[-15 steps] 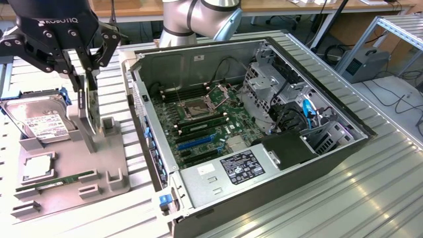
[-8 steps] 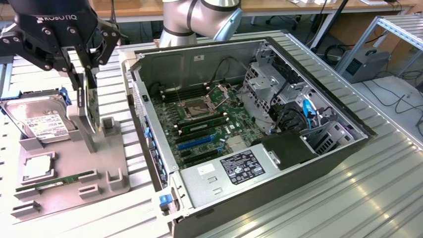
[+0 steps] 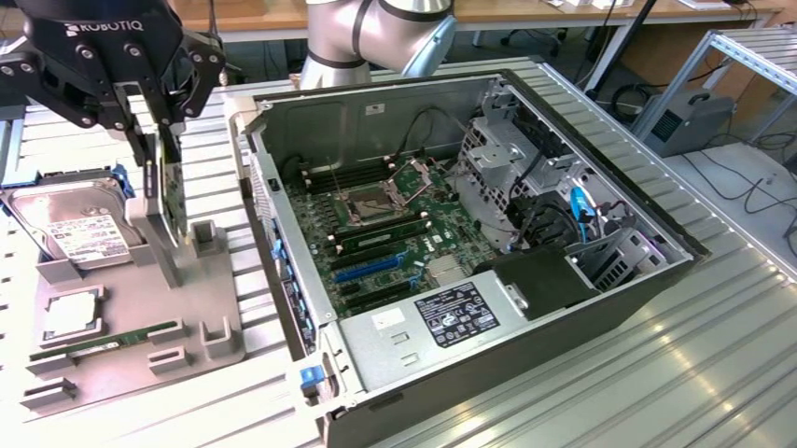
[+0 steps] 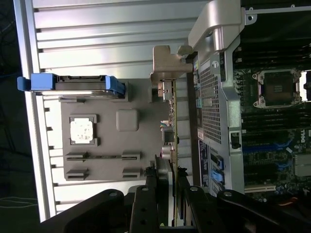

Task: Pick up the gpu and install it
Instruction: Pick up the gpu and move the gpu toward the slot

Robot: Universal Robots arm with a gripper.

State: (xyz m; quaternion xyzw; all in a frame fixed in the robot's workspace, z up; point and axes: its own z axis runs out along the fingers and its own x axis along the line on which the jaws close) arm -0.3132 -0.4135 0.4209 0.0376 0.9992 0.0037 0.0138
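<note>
The gpu (image 3: 171, 191) is a thin dark card standing upright on its edge, at the grey holder tray (image 3: 218, 313) on the exterior view's left. My gripper (image 3: 157, 126) comes down on its top edge, one finger on each face, shut on it. In the wrist view the gpu (image 4: 173, 121) is seen edge-on, with its silver bracket (image 4: 167, 65) at the far end and my gripper (image 4: 173, 191) clamped on the near end. I cannot tell whether its lower edge still rests in the tray's stand. The open computer case (image 3: 561, 345) lies just beside it, motherboard (image 3: 386, 238) exposed.
On the tray (image 4: 146, 160) lie a hard drive (image 3: 75, 229) with blue rails, a CPU (image 3: 71, 315) and a RAM stick (image 3: 106, 343). Blue expansion slots (image 3: 368, 271) sit low on the motherboard. The case wall (image 4: 211, 102) stands close to the card. Ribbed metal table (image 3: 697, 373) surrounds everything.
</note>
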